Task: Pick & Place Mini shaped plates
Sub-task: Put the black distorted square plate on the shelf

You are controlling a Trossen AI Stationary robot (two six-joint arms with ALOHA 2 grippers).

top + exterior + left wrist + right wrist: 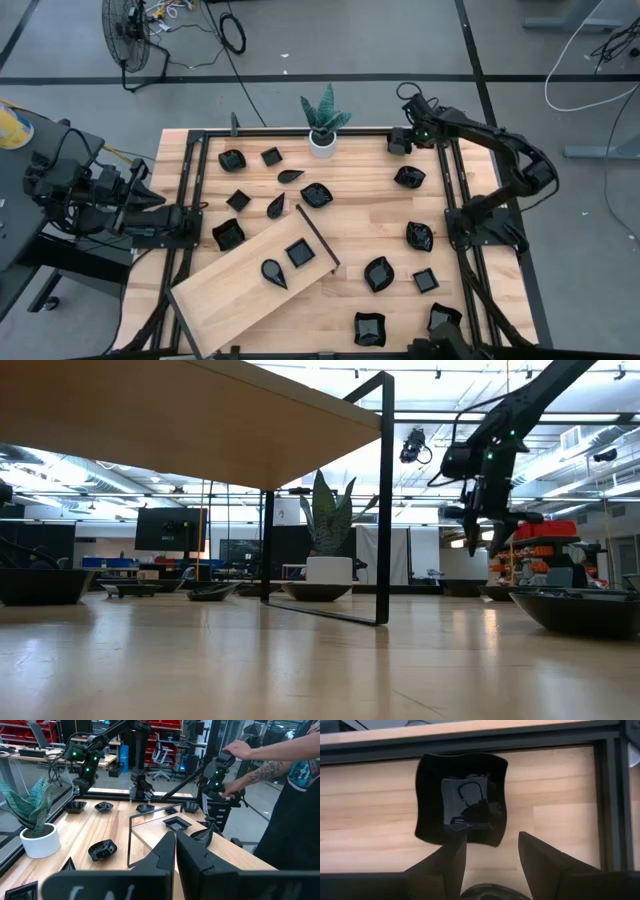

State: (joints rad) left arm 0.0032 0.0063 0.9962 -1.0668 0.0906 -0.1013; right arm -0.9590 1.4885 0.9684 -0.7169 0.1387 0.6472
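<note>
Several small glossy black plates lie scattered on the wooden table, for instance a wavy one (409, 177) and a leaf-shaped one (291, 176). Two more, a square one (299, 252) and a teardrop (274, 272), rest on the light wooden board (230, 295). My right gripper (400, 142) is at the table's far right, pointing steeply down and open. Its fingers (490, 840) hover over a wavy square plate (462, 795) that lies flat on the table; in the low view the gripper (478, 530) is well above the tabletop. My left gripper (176, 842) waits shut and level at the left edge (192, 211).
A white pot with a green plant (322, 140) stands at the far edge, left of my right gripper. A black frame rail (470, 742) runs just beyond the wavy plate. The board stands raised on a black frame leg (385, 500). A person's arms (260, 762) show beyond the table.
</note>
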